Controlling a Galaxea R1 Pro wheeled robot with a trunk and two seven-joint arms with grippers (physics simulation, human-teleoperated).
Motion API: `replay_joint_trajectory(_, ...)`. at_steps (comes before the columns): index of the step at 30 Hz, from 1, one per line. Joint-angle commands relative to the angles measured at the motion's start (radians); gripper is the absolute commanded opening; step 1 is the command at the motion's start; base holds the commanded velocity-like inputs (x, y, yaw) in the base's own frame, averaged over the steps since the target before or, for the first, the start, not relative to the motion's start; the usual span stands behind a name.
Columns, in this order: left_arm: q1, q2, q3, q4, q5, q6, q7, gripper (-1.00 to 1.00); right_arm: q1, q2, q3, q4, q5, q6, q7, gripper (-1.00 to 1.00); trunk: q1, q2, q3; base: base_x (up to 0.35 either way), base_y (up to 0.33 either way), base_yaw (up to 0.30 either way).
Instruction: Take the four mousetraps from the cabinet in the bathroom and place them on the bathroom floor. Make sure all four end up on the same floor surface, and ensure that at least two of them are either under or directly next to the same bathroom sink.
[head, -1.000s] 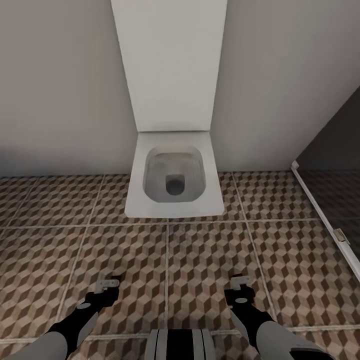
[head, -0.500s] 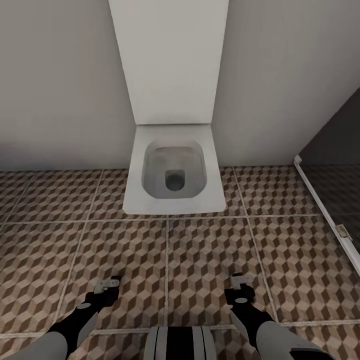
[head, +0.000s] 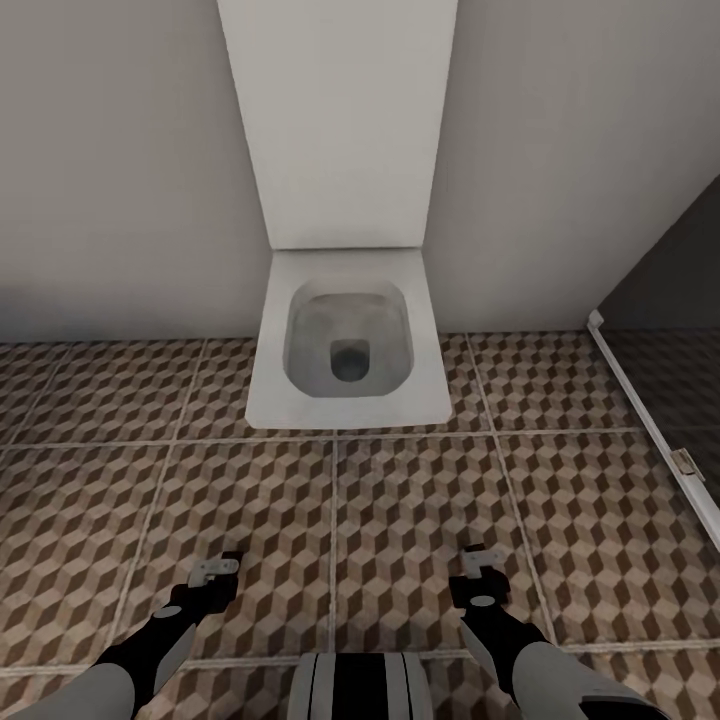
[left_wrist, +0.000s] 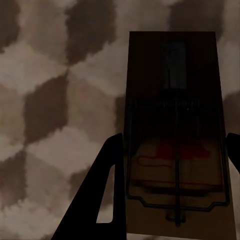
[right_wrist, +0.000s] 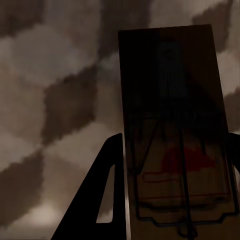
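Mousetraps number two: one dark-brown trap (left_wrist: 175, 135) is pinched between the left gripper's (head: 212, 572) fingers (left_wrist: 102, 200), another (right_wrist: 175, 130) clamped in the right gripper (head: 478, 570). Both hang low over the cube-patterned bathroom floor (head: 330, 530). One white toilet (head: 348, 345) stands ahead against the wall, its bowl holding nothing visible.

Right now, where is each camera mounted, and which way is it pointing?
Head: looks down at white square toilet, cube-patterned brown tile floor; both arms show.
Left wrist: along left end effector, shut on dark-brown flat mousetrap.
Right wrist: right end effector, second dark-brown mousetrap.
All three views share that floor.
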Motion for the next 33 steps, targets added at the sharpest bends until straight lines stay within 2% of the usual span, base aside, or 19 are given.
replay_joint_trajectory(1, 0.0, 0.001, -0.009, 0.0, 0.007, -0.003, 0.008, -1.0, -0.001, 0.0, -0.006, 0.001, 0.005, -0.005, 0.0, -1.0, 0.0, 0.0, -0.001, 0.0, 0.0, 0.0)
replay_joint_trajectory(22, 0.0, 0.0, -0.009, 0.002, 0.007, -0.055, 0.007, -1.0, -0.001, 0.0, -0.004, 0.001, 0.005, -0.009, 0.0, -1.0, 0.0, 0.0, -0.001, 0.0, 0.0, 0.0)
replay_joint_trajectory(30, 0.0, 0.0, -0.009, 0.004, 0.007, -0.08, 0.01, -1.0, -0.001, 0.0, -0.004, 0.002, 0.004, -0.051, 0.0, -1.0, 0.0, 0.0, -0.001, 0.0, 0.0, 0.0)
replay_joint_trajectory(33, 0.0, 0.0, -0.009, 0.009, 0.01, -0.109, 0.011, -1.0, -0.001, 0.0, -0.004, 0.002, 0.004, -0.08, 0.0, -1.0, 0.001, -0.001, -0.012, 0.0, 0.0, 0.0)
